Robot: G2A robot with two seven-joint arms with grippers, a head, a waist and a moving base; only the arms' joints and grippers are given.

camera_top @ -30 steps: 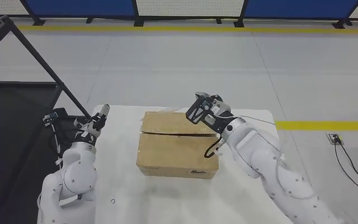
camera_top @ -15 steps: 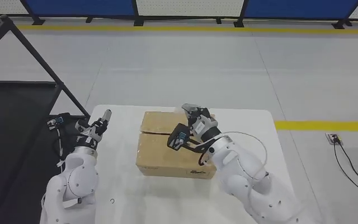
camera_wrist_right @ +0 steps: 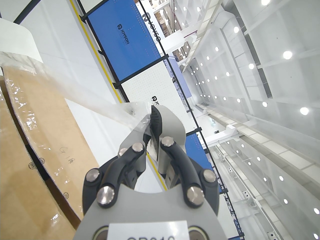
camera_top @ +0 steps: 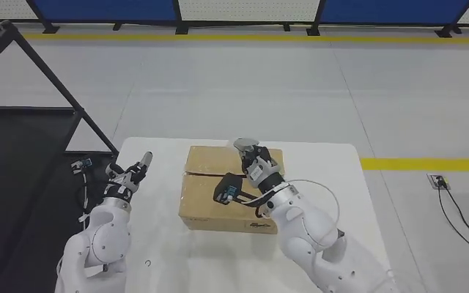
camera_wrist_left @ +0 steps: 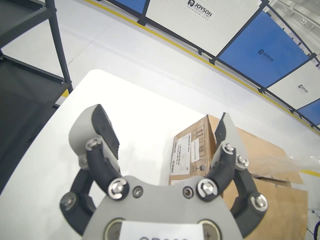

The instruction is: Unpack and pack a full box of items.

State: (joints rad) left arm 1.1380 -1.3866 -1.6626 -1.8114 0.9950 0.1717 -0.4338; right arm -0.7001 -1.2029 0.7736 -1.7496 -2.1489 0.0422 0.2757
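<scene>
White surface (camera_top: 157, 242) carries one thing: a brown cardboard box (camera_top: 212, 201), which sits around the middle, its far side close to the surface's far edge. The box's top flaps lie down, and a seam runs left to right across the top. In the left wrist view the box (camera_wrist_left: 270, 196) shows printed labels on its left end face. In the right wrist view wrinkled clear film lies along the top of the box (camera_wrist_right: 37, 116).

The right arm comes in from the near right and lies over the box, forearm angled toward the far left, wrist bent so that the gripper points up and away. The right gripper (camera_top: 246, 146) hangs above the far part of the box top, about midway along it. In its own wrist view the right gripper (camera_wrist_right: 151, 117) has its fingers pinched together on a strip of clear tape (camera_wrist_right: 112, 108), which stretches from the fingertips down to the box top. The same strip (camera_wrist_left: 275, 162) shows from the left wrist as a pale band rising off the box.

The left arm stands at the near left, forearm pointing to the far side. The left gripper (camera_top: 145, 158) is raised over the left part of the surface, left of the box and apart from it. Its fingers (camera_wrist_left: 105, 126) are spread wide with nothing between them, as the left gripper (camera_wrist_left: 162, 118) shows in its own view.
</scene>
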